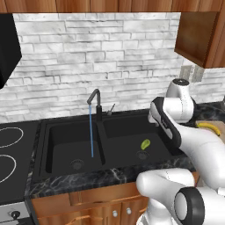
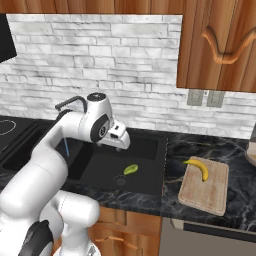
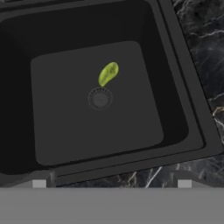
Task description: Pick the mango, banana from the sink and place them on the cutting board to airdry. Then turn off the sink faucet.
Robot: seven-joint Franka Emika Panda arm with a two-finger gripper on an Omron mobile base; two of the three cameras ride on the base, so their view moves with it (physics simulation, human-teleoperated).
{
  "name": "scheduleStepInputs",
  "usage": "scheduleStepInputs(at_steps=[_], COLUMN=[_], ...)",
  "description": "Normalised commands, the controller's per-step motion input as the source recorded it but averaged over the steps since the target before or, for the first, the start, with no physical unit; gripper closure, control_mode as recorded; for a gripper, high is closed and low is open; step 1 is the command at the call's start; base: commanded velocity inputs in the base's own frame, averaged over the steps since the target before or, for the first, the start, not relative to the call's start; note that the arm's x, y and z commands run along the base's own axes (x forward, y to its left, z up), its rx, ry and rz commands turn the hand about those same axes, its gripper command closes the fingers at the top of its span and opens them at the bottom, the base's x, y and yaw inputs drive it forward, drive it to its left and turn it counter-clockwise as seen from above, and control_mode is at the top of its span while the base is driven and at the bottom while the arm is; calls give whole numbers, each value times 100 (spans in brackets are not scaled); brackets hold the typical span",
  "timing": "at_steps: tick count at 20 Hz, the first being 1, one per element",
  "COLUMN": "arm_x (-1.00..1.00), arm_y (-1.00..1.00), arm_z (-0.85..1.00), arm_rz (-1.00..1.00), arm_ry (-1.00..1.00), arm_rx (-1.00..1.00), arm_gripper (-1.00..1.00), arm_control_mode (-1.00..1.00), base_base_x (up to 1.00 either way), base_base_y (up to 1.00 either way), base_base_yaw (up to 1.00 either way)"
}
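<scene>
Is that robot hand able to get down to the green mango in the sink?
Probably yes: the mango lies alone beside the drain with nothing over it, and the jaws are open above that basin.

one mango (image 3: 108, 73) — one banana (image 2: 199, 167), one cutting board (image 2: 205, 192)

A white-grey brick backsplash (image 1: 88, 57) covers the wall behind the dark marbled worktop (image 2: 200, 147). Warm brown wooden wall cabinets (image 2: 220, 45) hang above, one door carrying a curved wooden handle (image 2: 227, 47). Below it, 2 grey wall outlets (image 2: 205, 98) sit side by side on the brick. A black range hood (image 1: 9, 48) hangs at the far left over a black glass cooktop (image 1: 13, 154) marked with 2 white burner rings. Base cabinets (image 1: 96, 206) of the same brown wood run under the worktop, with small metal knobs (image 1: 115, 213). Light is even and soft.
</scene>
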Motion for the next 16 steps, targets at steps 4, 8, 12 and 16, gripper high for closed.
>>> scheduleStepInputs(at_steps=[4,8,12,16], arm_x=[10,9,12,13], arm_y=[0,0,0,0], arm_z=[-28,-31,-28,-28], arm_rz=[0,1,0,0], arm_ry=[0,0,0,0], arm_rx=[0,0,0,0], arm_gripper=[-100,-100,-100,-100], arm_control_mode=[-100,-100,-100,-100], base_base_x=[0,0,0,0], base_base_y=[0,0,0,0], base_base_yaw=[0,0,0,0])
